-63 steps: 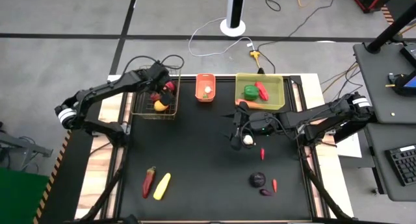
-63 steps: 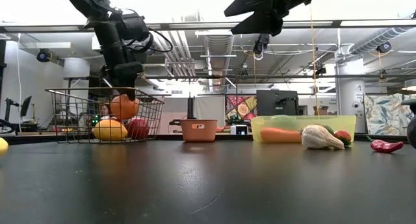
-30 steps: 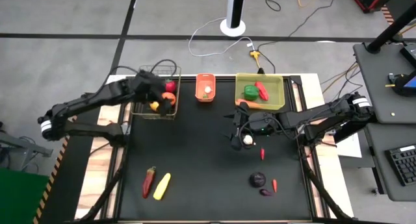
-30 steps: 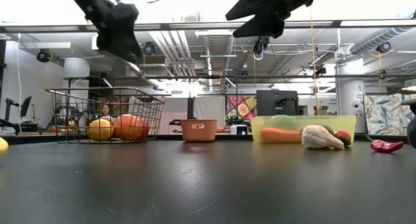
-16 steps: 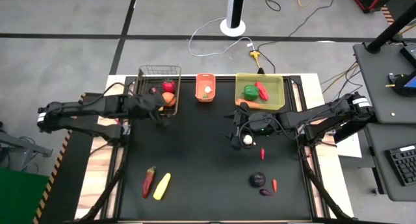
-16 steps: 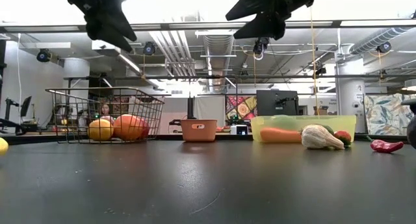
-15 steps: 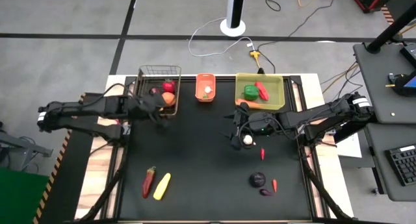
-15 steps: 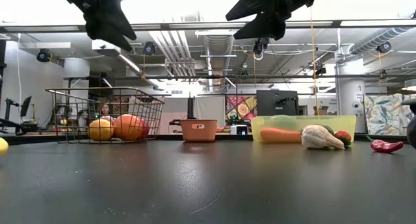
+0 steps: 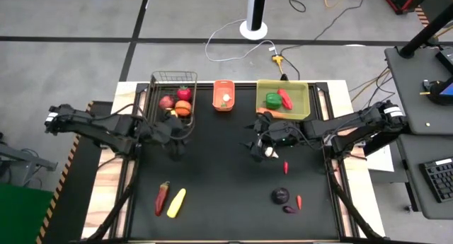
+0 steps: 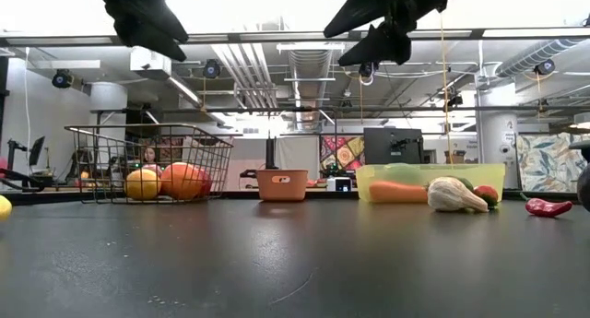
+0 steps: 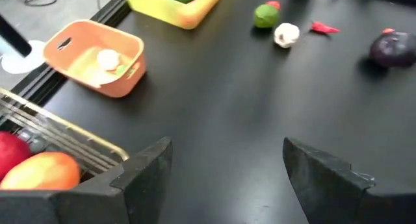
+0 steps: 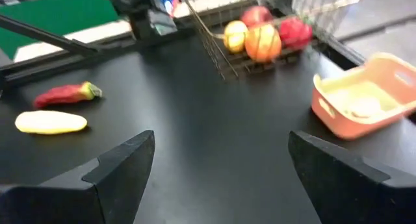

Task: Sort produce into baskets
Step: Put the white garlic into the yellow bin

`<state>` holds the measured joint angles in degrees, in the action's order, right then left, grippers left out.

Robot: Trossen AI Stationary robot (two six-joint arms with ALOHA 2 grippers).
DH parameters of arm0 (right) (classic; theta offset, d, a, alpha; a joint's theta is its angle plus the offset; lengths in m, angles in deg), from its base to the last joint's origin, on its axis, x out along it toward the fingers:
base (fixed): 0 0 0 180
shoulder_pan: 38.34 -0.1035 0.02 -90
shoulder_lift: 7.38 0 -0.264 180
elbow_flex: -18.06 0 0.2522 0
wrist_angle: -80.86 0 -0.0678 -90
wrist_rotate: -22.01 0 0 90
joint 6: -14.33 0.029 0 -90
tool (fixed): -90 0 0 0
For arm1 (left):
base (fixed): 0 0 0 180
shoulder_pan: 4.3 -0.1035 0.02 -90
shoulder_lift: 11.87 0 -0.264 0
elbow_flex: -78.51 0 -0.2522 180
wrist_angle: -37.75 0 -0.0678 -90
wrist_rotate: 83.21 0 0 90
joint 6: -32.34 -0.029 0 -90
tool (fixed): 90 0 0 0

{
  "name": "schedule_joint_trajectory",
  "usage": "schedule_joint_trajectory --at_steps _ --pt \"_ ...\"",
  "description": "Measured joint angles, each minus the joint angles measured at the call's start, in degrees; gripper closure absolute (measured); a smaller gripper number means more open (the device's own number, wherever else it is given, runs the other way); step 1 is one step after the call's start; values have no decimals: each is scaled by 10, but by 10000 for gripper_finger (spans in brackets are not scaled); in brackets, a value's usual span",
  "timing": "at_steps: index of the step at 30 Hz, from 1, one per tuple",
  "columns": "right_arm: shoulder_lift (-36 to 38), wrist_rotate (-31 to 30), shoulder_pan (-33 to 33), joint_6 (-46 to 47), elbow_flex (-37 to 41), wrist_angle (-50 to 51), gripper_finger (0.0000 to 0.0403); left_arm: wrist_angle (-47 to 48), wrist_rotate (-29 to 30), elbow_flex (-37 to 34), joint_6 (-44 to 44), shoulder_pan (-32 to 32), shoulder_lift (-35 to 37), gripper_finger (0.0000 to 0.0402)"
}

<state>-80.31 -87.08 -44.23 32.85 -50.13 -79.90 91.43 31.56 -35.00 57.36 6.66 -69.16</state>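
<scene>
Both pincers, left pincer and right pincer, hang spread and empty, dark silhouettes in the low view.

Bright overhead light, soft shadows; wrist views blurred

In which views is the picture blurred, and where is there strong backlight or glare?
Right wrist view: the wire basket and orange basket look soft and smeared. Left wrist view: the near basket wires are blurred. Low view: bright ceiling lights turn both arms into dark silhouettes, and the black table shows a dull sheen. High view: evenly lit.
</scene>
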Motion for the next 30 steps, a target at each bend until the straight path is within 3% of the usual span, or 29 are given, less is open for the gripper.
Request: schedule_joint_trajectory --at_steps 14,20,30 --pt "-4 4 -1 172 -107 303 58 -20 32 0 26 50 -39 129" --pt "-4 47 -1 278 -115 419 58 -17 33 0 26 50 -40 129" --pt "-3 149 -1 372 -101 513 58 -16 33 0 26 50 -40 129"
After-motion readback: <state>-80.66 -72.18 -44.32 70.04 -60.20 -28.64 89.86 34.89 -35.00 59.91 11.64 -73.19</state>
